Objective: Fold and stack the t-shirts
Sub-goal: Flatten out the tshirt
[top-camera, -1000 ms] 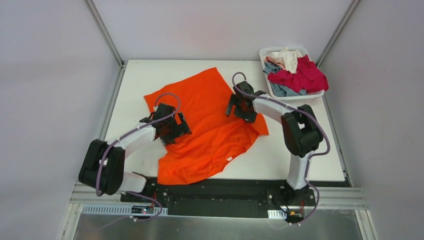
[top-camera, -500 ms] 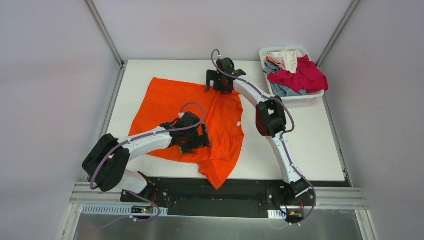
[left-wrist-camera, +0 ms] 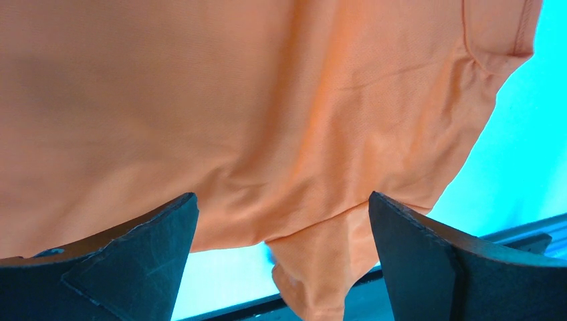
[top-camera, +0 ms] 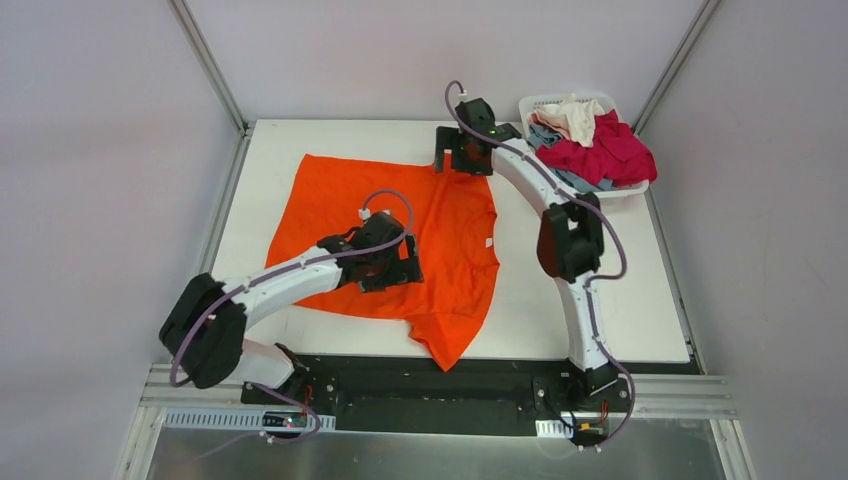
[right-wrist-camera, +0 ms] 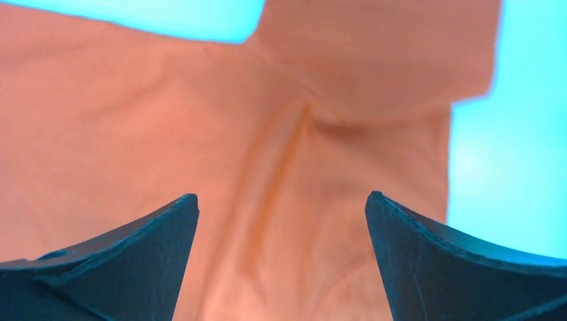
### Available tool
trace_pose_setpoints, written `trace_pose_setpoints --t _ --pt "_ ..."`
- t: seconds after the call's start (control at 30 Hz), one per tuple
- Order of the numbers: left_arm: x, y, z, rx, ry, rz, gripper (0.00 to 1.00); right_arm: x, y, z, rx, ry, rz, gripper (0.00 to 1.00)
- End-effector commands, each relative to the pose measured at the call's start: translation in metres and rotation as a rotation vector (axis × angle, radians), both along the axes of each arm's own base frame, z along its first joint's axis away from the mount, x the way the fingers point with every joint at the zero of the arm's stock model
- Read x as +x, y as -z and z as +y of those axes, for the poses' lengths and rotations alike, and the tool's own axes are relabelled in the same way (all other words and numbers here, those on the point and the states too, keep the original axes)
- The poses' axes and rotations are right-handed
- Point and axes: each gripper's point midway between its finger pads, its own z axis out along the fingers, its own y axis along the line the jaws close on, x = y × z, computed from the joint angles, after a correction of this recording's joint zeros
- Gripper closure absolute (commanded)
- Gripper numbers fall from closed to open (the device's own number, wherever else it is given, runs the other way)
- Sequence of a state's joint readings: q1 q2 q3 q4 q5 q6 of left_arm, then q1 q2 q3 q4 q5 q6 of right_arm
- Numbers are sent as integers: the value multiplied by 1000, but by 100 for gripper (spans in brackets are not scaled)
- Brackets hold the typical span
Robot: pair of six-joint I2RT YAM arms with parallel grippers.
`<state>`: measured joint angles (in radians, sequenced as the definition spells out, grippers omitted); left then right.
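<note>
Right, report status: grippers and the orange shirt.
Left gripper open over orange shirt. Right gripper open at its far edge. Shirt spread, unfolded, near corner past table edge. Nothing blocking.

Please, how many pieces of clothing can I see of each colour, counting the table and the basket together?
Orange shirt: 1, spread on the table
Crimson garment: 1
Grey-blue garment: 1
Cream garment: 1
Total: 4. The three in the basket are bunched together, so the pile may hide more.
</note>
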<state>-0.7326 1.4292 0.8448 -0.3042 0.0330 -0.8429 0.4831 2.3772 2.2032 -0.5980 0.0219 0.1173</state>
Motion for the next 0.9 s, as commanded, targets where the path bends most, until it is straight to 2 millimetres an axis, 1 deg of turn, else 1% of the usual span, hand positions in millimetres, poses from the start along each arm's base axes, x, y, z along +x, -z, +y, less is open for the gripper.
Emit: trace_pose_setpoints --t 0.0,0.03,0.07,0.1,0.13,0.23,0.3,0.37,0.47,0.53,0.6,0.63,0.67,0.77,0.87 --pt "6 -32 49 148 -96 -141 1 -55 -91 -39 6 96 -64 1" --pt "6 -34 60 172 -121 -156 1 -72 -83 -43 20 108 -23 1" --pt "9 -37 70 191 -150 -178 1 -91 -72 -44 31 117 23 1" --pt "12 -39 81 199 -181 -184 1 -109 -64 -41 54 108 50 1" --pt "16 -40 91 199 -217 -185 1 -125 -62 -36 84 99 51 1" --pt "33 -40 127 200 -345 -169 1 -162 -38 -19 114 57 69 1" --pt "45 -39 152 242 -428 -171 1 -182 -20 -11 128 59 123 1" --pt "55 -37 170 267 -476 -166 1 -190 -5 -11 124 77 151 1" --pt "65 -26 185 270 -509 -138 1 -194 20 -20 88 114 182 1" --pt "67 -14 193 265 -528 -97 1 -194 36 -24 71 133 197 1" --pt "68 -2 197 247 -535 -48 1 -200 51 -27 77 150 238 1" --pt "68 3 198 243 -540 -28 1 -206 61 -32 65 163 266 1" --pt "67 8 199 241 -542 -13 1 -211 69 -39 48 187 293 1" --pt "62 20 197 232 -529 39 1 -227 89 -69 -6 293 353 1" --pt "52 29 190 201 -504 80 1 -241 95 -104 -56 372 384 1"
